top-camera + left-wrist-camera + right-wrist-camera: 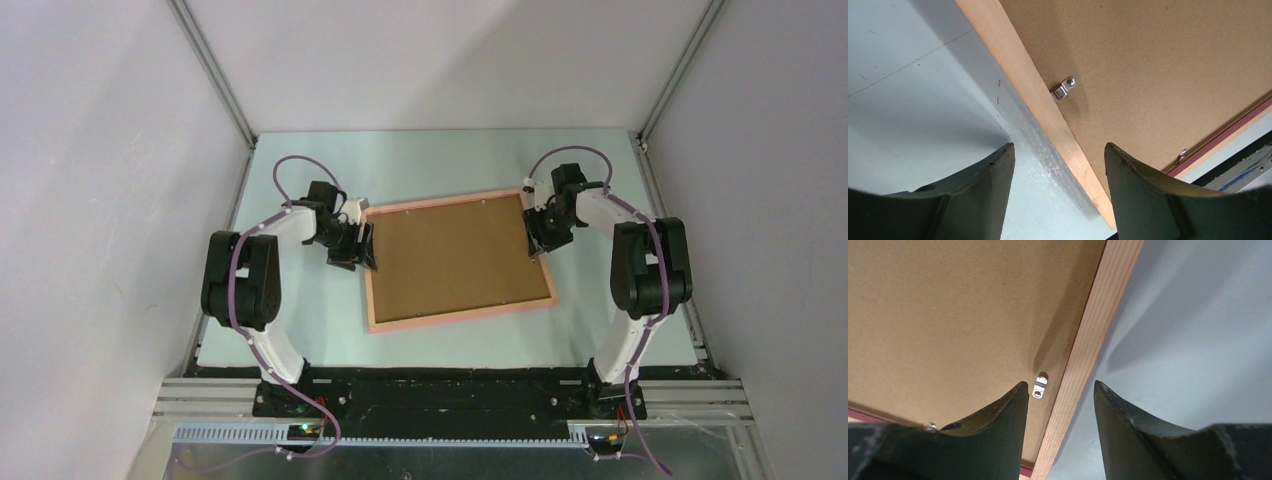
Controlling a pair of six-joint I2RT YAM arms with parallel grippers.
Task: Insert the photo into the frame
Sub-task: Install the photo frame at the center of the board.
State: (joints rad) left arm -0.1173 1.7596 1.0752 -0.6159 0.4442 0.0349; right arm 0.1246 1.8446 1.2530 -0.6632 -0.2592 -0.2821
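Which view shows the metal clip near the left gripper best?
Left wrist: the clip shows large at the inner edge of the frame, against the backing board. The right wrist shows only a different clip on the opposite side; in the top view it is too small to make out.

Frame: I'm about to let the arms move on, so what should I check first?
1. Frame lying flat, back up: ok.
2. Backing board seated inside it: ok.
3. Photo under the board: cannot tell.
4. Left claw open, astride the left rim: ok.
5. Right claw open, astride the right rim: ok.
6. Side clip locked over the board: cannot tell.
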